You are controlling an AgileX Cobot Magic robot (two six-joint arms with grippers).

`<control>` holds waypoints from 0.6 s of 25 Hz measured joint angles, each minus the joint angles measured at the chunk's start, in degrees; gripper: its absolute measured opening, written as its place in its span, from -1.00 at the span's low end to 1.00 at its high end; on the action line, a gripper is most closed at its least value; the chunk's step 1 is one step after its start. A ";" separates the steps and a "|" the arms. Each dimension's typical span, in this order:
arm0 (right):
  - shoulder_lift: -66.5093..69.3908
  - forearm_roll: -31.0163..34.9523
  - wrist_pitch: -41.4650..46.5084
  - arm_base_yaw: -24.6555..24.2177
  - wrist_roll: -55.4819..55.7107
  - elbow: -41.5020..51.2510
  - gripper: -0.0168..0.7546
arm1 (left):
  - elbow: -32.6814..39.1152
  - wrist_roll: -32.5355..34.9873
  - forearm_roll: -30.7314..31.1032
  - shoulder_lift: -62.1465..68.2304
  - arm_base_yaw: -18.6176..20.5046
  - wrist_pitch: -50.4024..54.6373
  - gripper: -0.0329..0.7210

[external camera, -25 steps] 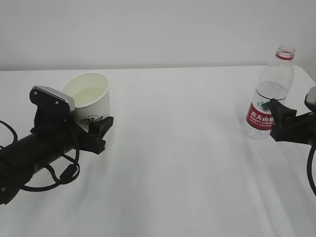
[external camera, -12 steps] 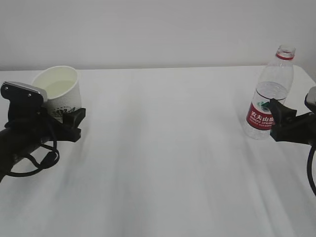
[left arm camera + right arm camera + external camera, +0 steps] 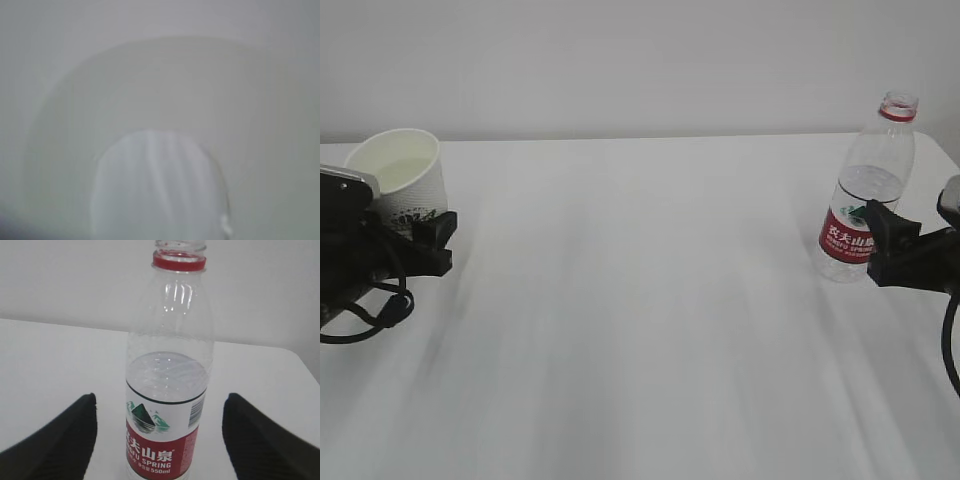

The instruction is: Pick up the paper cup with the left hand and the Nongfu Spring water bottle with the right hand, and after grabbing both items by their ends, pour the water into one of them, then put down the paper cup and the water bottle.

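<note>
The paper cup [image 3: 398,178], white with a green printed band, is held above the table at the far left with my left gripper [image 3: 417,228] shut on its lower part. One black fingertip [image 3: 441,236] shows on the cup's right side. The left wrist view is a blur of the cup's cream inside [image 3: 160,90] with a paler rounded patch [image 3: 157,192]. The Nongfu Spring water bottle [image 3: 865,200] stands uncapped on the table at the right, water [image 3: 167,375] up to just above its label. My right gripper [image 3: 160,402] is open, its fingers [image 3: 60,440] either side of the bottle [image 3: 165,390], clear of it.
The white table [image 3: 640,300] runs back to a pale wall. Its right edge lies just beyond the bottle. Black cable loops [image 3: 365,310] hang below the left arm, and the right arm's cable [image 3: 950,350] drops at the frame's right edge.
The left gripper has carried the cup steadily leftward and slightly farther back, staying shut on it. The right gripper and the bottle have not moved.
</note>
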 joint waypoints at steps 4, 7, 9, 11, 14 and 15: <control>0.00 0.00 0.00 0.00 0.00 0.00 0.58 | 0.00 0.10 -0.93 0.00 1.58 0.00 0.40; 0.00 0.00 0.00 0.00 0.00 0.00 0.58 | 0.00 0.09 -1.18 0.00 2.82 0.00 0.40; 0.00 0.00 0.00 0.00 0.00 0.00 0.58 | 0.00 0.09 -1.40 0.00 3.68 0.00 0.40; 0.00 0.00 0.00 0.00 0.00 0.00 0.58 | 0.00 0.09 -2.03 0.00 4.28 0.00 0.40; 0.00 -0.22 0.00 0.00 0.00 0.00 0.58 | 0.00 0.09 -2.83 0.00 4.89 0.00 0.40; 0.00 -0.30 0.00 0.00 0.00 0.00 0.58 | 0.00 0.09 -2.97 0.00 5.03 0.00 0.40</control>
